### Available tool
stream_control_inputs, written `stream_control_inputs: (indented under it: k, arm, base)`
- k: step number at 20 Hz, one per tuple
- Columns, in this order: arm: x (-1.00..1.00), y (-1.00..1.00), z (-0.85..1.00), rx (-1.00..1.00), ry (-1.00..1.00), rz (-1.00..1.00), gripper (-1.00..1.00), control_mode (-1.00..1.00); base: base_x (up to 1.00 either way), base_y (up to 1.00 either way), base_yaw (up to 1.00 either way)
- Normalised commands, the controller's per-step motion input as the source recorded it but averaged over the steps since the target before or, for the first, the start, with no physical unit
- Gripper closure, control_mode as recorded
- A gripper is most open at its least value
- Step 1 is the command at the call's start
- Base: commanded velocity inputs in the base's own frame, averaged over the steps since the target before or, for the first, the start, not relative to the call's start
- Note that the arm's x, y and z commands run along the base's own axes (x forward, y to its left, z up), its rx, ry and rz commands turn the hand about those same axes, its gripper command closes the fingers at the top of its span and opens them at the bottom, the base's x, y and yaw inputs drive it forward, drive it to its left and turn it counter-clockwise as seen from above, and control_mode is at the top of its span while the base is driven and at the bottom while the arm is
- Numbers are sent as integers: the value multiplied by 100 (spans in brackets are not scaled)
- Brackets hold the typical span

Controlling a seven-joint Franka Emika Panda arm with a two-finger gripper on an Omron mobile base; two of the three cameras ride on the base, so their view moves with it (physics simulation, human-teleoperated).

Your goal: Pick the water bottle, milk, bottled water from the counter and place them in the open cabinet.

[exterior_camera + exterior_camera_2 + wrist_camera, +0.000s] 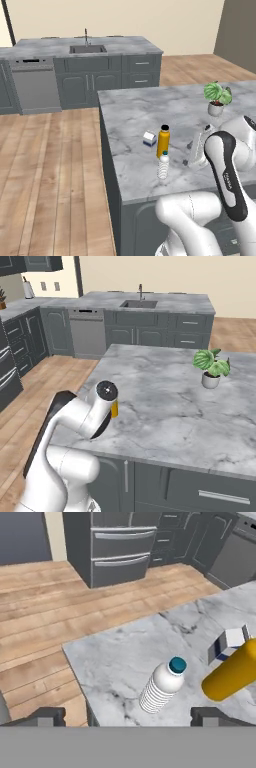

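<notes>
On the marble counter [135,107] near its left edge stand three things close together. The orange water bottle [163,142] is upright, with the small white milk [149,138] carton just left of it and the clear ribbed bottled water [163,166] in front. My gripper [188,154] hovers to their right, open and holding nothing. In the hand view the bottled water [162,687] stands ahead between the fingertips [47,717], apart from them, with the water bottle [232,672] and milk [227,644] to its right. The open cabinet is out of view.
A potted plant [217,99] stands on the counter's far right. Beyond the wooden floor [55,165] runs a back counter with a sink [87,48] and a dishwasher [35,85]. A steel fridge [115,542] stands past the island's corner.
</notes>
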Motion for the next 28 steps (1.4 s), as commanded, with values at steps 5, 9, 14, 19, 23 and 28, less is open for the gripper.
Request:
stream_control_inputs:
  k: [5,9,14,19,23,28]
  arm:
    - [21,4,-47,1,-13,11,-100,-100]
    - [12,0,-48,5,-12,14,-100,-100]
    - [13,0,-40,6,-3,16,-100,-100]
    - [19,0,-15,7,0,8,-100,-100]
    - [18,-3,0,2,4,2,-100,-100]
    - [28,0,-4,0,7,4,-100,-100]
  base:
    - [0,0,0]
    - [0,0,0]
    - [0,0,0]
    - [0,0,0]
    - [0,0,0]
    - [0,0,0]
